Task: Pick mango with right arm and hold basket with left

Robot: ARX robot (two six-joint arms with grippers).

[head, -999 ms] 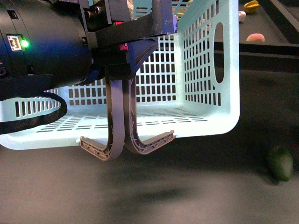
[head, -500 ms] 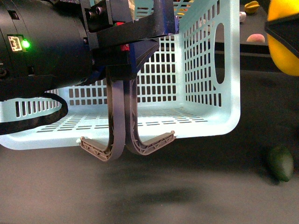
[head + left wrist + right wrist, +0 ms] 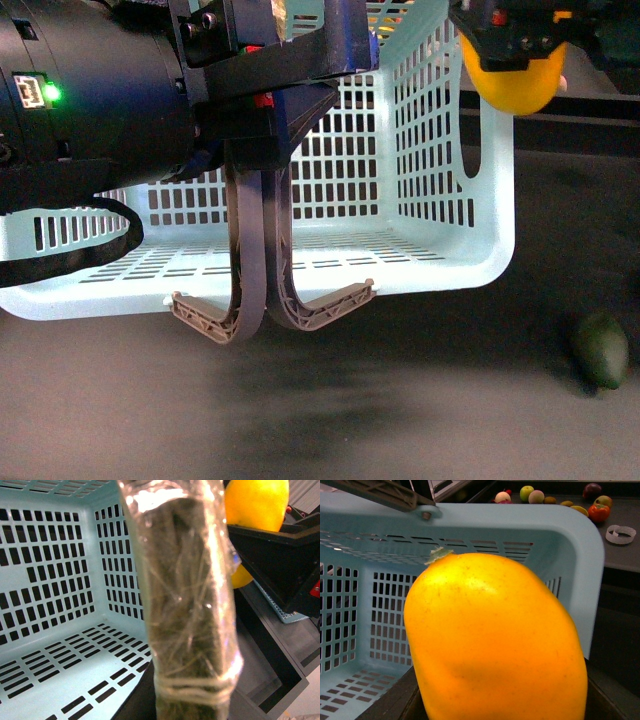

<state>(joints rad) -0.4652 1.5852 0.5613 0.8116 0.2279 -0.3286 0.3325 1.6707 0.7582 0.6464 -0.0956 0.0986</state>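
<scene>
The turquoise basket (image 3: 440,150) hangs tipped on its side, its open top facing me and its two grey-brown handles (image 3: 255,290) held together. My left gripper (image 3: 262,120) is shut on the basket's handles. My right gripper (image 3: 510,35) is shut on the yellow-orange mango (image 3: 515,85), held high beside the basket's right wall. In the left wrist view a brownish film-wrapped bar (image 3: 185,605) hides the jaws, with the basket floor (image 3: 60,650) behind and the mango (image 3: 255,505) beyond. In the right wrist view the mango (image 3: 495,640) fills the frame before the basket rim (image 3: 560,530).
A dark green oval fruit (image 3: 600,348) lies on the dark table at the right. Several small fruits (image 3: 530,494) and a white ring (image 3: 620,534) lie on the far surface. My left arm's black body (image 3: 90,110) fills the upper left.
My right gripper has come in from the right with the mango and moved left, now up against the basket's right wall. The basket and left gripper have not moved.
</scene>
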